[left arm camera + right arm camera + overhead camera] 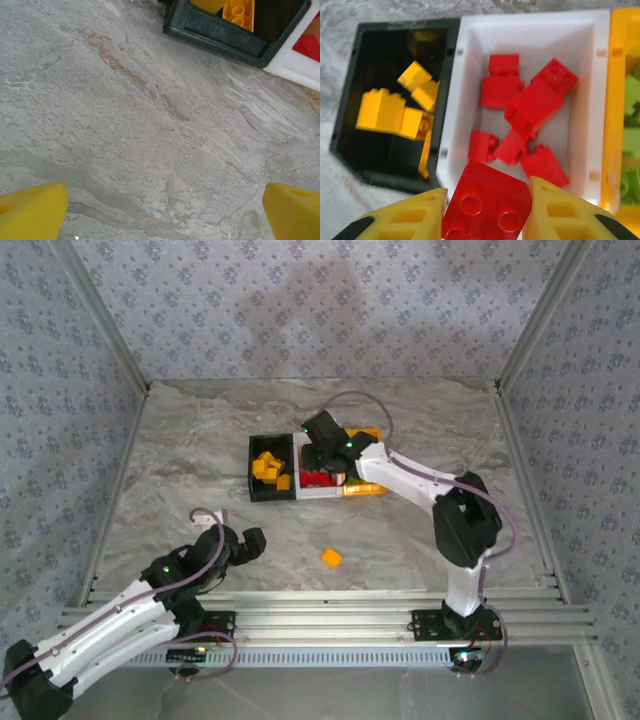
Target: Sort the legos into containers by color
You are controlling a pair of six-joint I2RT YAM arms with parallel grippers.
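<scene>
The grey marbled tabletop (200,460) is lit softly from above — only faint shadows are cast, and a dim patch is seen on the patterned back wall (330,290). In the right wrist view, the orange plastic bin (619,75) is bleached by glare and the square red studded brick (485,205) is blurred.

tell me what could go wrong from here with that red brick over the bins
1. The right gripper holds the red brick over the inside of the white bin, close to the black bin. Released here, it might clip the rim and tumble out, or land among the yellow bricks.
2. One orange-yellow brick lies loose on the table, apart from the open left gripper, and could be missed.
</scene>
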